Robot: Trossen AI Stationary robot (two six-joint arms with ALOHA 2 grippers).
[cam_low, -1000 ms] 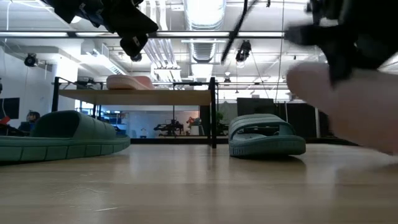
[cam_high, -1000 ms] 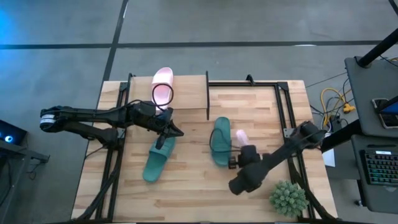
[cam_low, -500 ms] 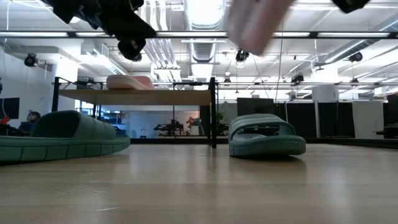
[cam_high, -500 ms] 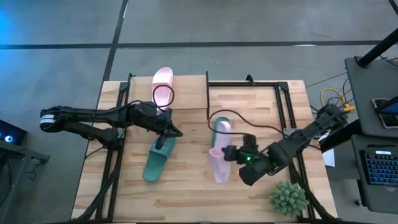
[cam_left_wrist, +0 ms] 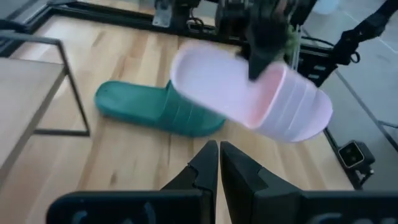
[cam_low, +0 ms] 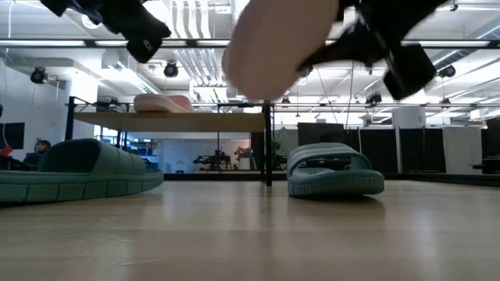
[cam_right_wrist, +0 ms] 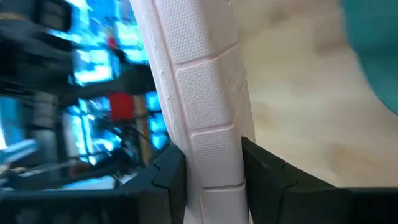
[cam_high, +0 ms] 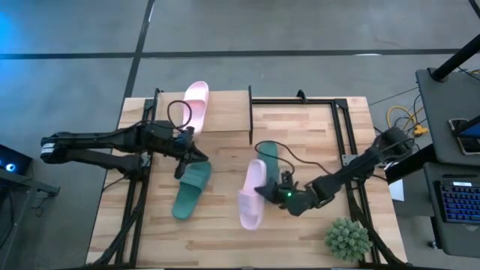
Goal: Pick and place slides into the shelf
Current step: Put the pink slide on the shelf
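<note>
So your right gripper [cam_high: 268, 192] pinches a pink slide [cam_high: 252, 195] aloft; your left gripper [cam_high: 187, 156], fingers together, holds nothing.

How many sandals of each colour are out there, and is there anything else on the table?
Pink sandals: 2, one on the shelf top, one gripped by the right gripper
Green sandals: 2, both on the table
Shelf: 1
Potted plant: 1
Total: 6 things, 4 of them sandals
</note>
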